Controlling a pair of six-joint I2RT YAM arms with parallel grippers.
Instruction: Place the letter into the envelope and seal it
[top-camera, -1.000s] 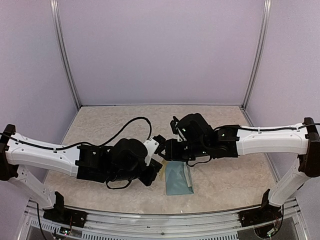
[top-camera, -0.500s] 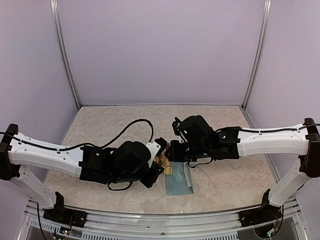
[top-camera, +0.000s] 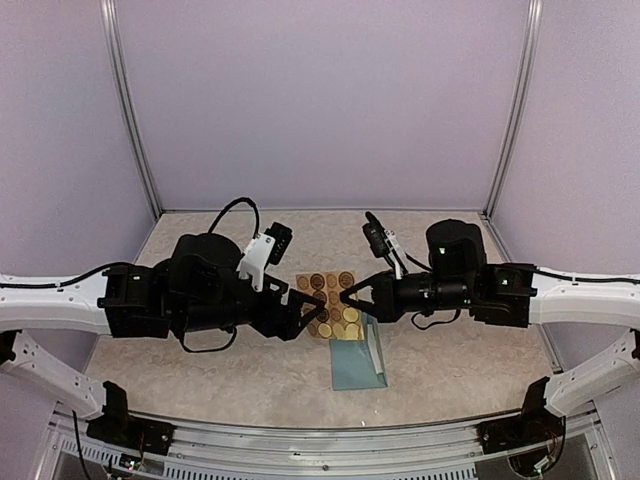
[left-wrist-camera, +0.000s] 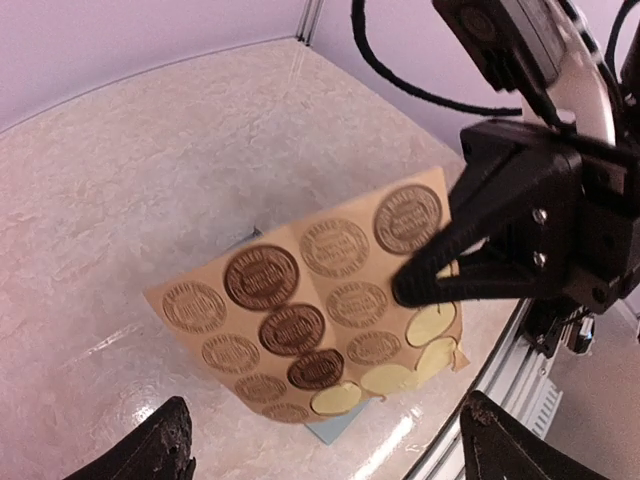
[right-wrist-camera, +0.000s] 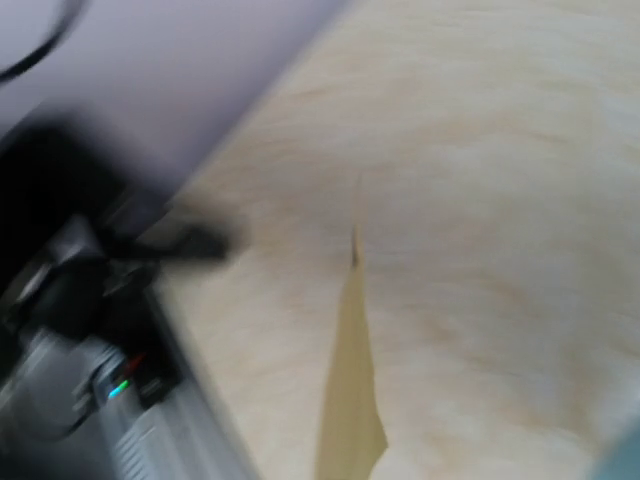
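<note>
Bases of both arms stand at the near edge of the table (top-camera: 200, 250), and each arm reaches inward from its side with the forearm low and nearly level, so the two wrists face each other over the middle.

Closest to the bases, the envelope (top-camera: 357, 362) lies flat on the table, teal, with a paler strip along its right side. From above, its far end runs under the sticker sheet (top-camera: 328, 303). The left wrist view shows a sliver of blue below the sheet's lower edge.

Just beyond the envelope, the left end effector (top-camera: 305, 318) points right toward the sheet. Its fingers are spread wide, seen at the two bottom corners of its own camera view, and touch nothing. The right end effector (top-camera: 347, 297) points left, and its fingers come together to a point on the right side of the sheet, pinching it and holding it off the table. The sheet is yellow-tan with rows of round brown stickers, and several rounds near its lower right corner are pale. The right wrist view is blurred and shows the sheet edge-on as a thin yellow wedge.

Beyond the wrists there is bare table, then the lilac back wall (top-camera: 320, 100).
</note>
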